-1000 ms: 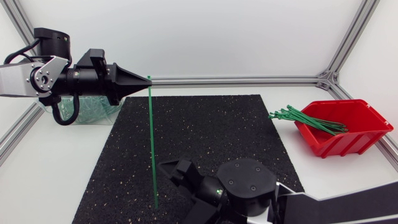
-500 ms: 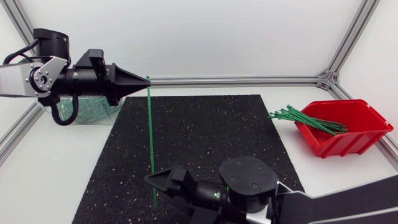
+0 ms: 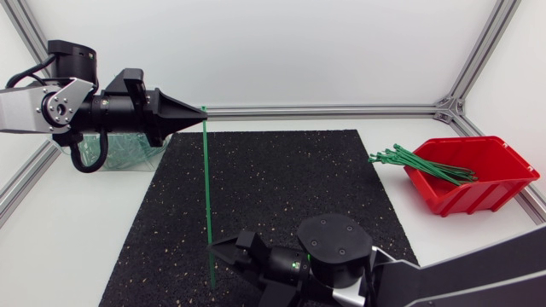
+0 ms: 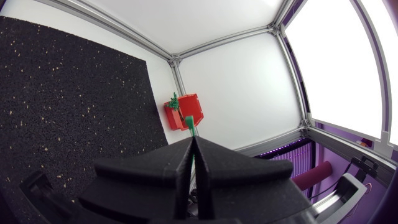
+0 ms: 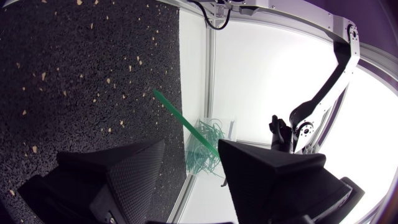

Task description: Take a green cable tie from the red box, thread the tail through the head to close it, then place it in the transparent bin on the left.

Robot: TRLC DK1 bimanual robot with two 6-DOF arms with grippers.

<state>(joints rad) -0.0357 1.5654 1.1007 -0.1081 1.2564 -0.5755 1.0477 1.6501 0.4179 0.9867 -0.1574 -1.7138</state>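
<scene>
Right gripper [image 3: 220,253], jaws spread, has swung in beside the green cable tie [image 3: 207,188] near the mat's [image 3: 290,170] front edge. Left gripper [image 3: 201,111] pinches the tie's far end. Only the right wrist view shows the transparent bin [image 5: 208,146] clearly (green ties inside).

Black speckled rubber mat [image 3: 281,196] flat on the white table [image 3: 77,247], aluminium rail [image 3: 341,109] along its far edge.

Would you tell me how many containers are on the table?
2: the red plastic box at the right; the transparent bin at the left, partly behind the left arm.
</scene>
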